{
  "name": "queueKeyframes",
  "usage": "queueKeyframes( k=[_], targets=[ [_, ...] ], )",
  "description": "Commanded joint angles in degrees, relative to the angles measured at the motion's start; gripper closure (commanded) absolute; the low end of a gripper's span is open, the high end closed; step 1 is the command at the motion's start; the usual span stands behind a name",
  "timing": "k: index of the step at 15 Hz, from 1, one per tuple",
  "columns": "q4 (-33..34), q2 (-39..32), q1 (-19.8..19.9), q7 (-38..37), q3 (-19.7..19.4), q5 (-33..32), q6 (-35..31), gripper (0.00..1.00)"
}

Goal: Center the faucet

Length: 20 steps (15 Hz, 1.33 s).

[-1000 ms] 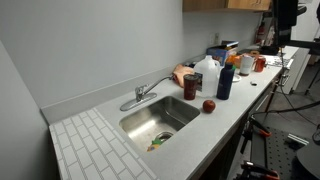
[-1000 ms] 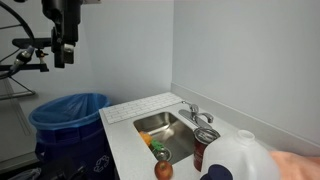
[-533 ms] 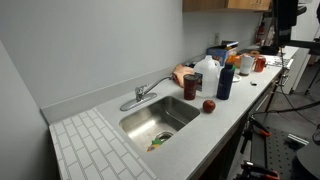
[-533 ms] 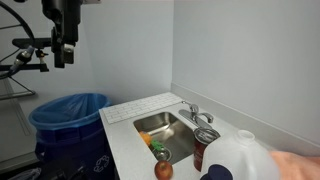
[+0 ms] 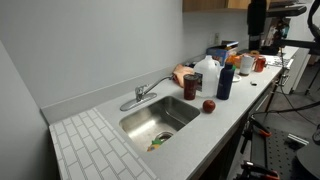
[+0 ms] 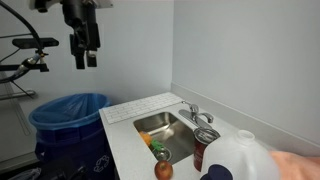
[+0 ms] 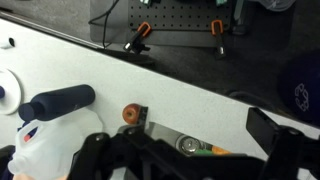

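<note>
The chrome faucet [image 5: 150, 91] stands at the back rim of the steel sink [image 5: 140, 125]. Its long spout lies swung sideways along the back edge, toward the bottles. It also shows in an exterior view [image 6: 196, 113] behind the sink. My gripper [image 6: 85, 63] hangs high in the air, far from the counter, fingers pointing down, open and empty. In an exterior view the arm [image 5: 257, 18] is at the top right, above the counter's far end. In the wrist view the open fingers [image 7: 180, 138] frame the sink drain far below; the faucet is not visible there.
A red apple [image 5: 208, 105], a dark blue bottle [image 5: 225, 80], a milk jug [image 5: 207, 72] and a red can [image 5: 191, 87] crowd the counter beside the sink. Green and orange items [image 6: 159, 151] lie in the basin. A white tiled mat [image 5: 95, 145] and a blue-lined bin [image 6: 68, 113] flank it.
The arm has moved sideways through the air toward the sink side in both exterior views. The gripper stays open. The faucet and counter objects have not moved.
</note>
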<state>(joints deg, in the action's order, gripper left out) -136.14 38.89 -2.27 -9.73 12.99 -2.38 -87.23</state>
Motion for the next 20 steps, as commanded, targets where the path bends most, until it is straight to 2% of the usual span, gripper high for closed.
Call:
queueKeyframes(
  k=[1,4,7,8,9,17,20],
  targets=[
    [3.29,-7.1,-0.44,-0.16,-1.2,-1.64,-8.34,0.0],
    [4.69,-12.75,0.29,-0.1,-2.05,-4.27,-16.8,0.0],
    [6.25,-17.12,0.97,-1.34,-2.79,-7.71,-22.52,0.0],
    [7.1,-18.02,0.98,-1.91,-2.93,-8.52,-23.21,0.0],
    [4.26,-15.48,-0.23,-0.76,-3.47,-7.21,-22.12,0.0],
    [4.48,-16.42,-0.38,-0.82,-3.69,-7.39,-22.45,0.0],
    [8.02,-20.94,1.63,-5.4,-4.16,-8.21,-24.02,0.0]
  ],
)
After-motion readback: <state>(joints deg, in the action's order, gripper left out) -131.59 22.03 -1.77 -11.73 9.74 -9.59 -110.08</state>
